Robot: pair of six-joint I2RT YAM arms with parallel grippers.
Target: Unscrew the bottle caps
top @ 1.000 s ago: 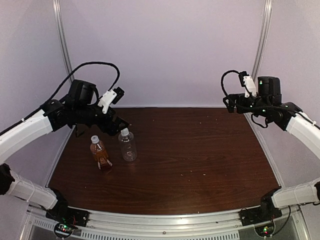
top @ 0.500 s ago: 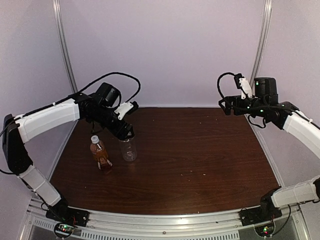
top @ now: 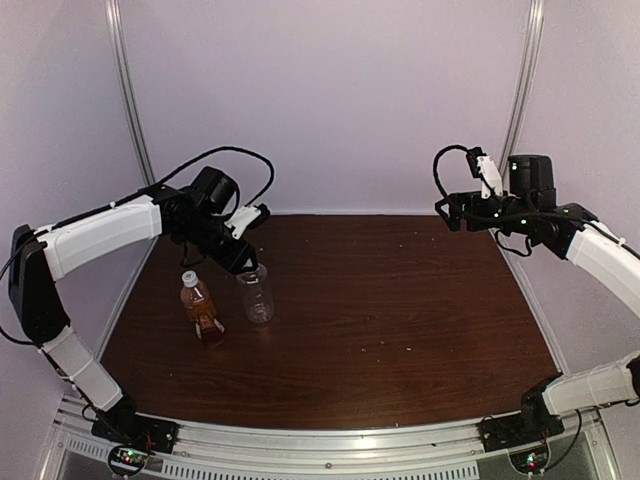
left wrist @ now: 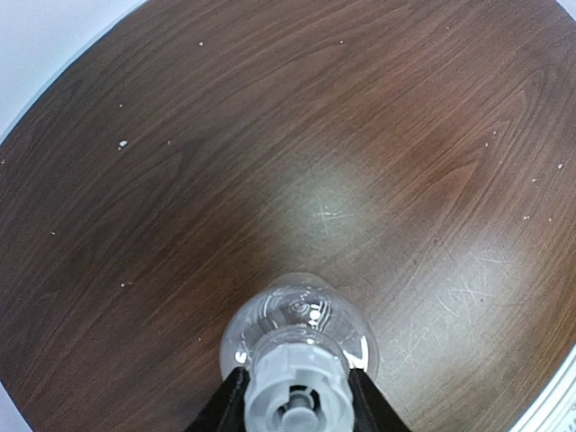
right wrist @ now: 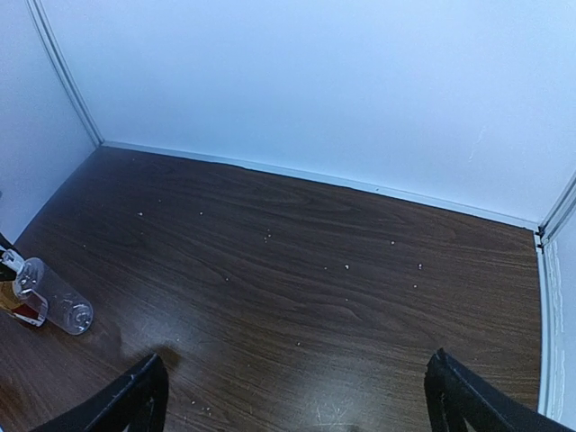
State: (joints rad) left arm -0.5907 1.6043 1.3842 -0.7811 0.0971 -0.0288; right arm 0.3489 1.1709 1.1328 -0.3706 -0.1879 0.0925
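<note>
While my left gripper [left wrist: 295, 403] pinches the white cap [left wrist: 294, 378] of the clear bottle [left wrist: 301, 310], upright on the table [left wrist: 360, 135] beside the brown bottle [top: 200, 308], my right gripper [right wrist: 297, 396] hangs wide, empty. Bottle likely light, thin-walled, tippy; the ridged cap rim gives the best hold.

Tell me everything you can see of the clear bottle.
The clear bottle is small, colourless plastic, apparently empty, standing upright on the brown table, a gap from the amber bottle on its left. Its ribbed white cap is on. The left tool sits above it, its fingers pressed on either side of the cap. Nothing else touches it.
</note>
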